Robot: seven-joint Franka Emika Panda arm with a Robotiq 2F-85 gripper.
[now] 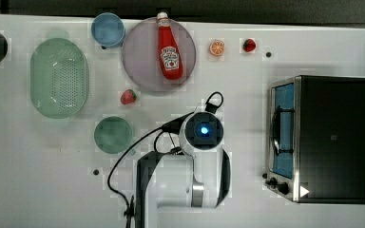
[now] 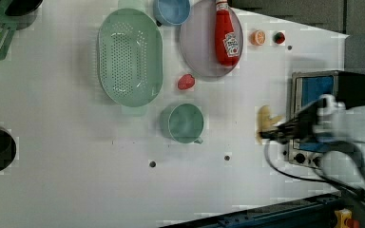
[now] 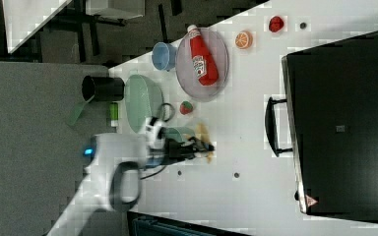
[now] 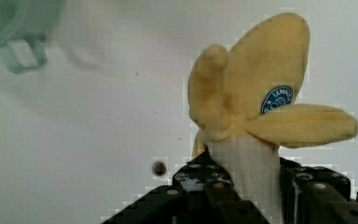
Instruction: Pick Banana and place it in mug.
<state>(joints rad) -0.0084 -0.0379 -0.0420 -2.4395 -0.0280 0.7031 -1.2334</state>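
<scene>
Slippage looks like the main worry from where I stand: the gripper (image 4: 242,186) pinches the banana (image 4: 251,107) only by its pale lower stub, its black fingers (image 4: 205,186) pressed against either side, so the bulk of the toy sticks out beyond the grip and could twist or drop on the way over. Those splayed peel flaps are another hazard; they spread wide and may catch the rim of the mug (image 2: 183,122) instead of sliding in. In the left view the banana (image 2: 265,122) is well apart from the mug, toward the left view's right, near the toaster oven (image 2: 323,90). It looks soft and plush, matte yellow with a cream core and a round blue sticker (image 4: 277,99). The mug is smooth dull teal with a small looped handle (image 4: 23,56), standing on the glossy white table (image 1: 52,166).
</scene>
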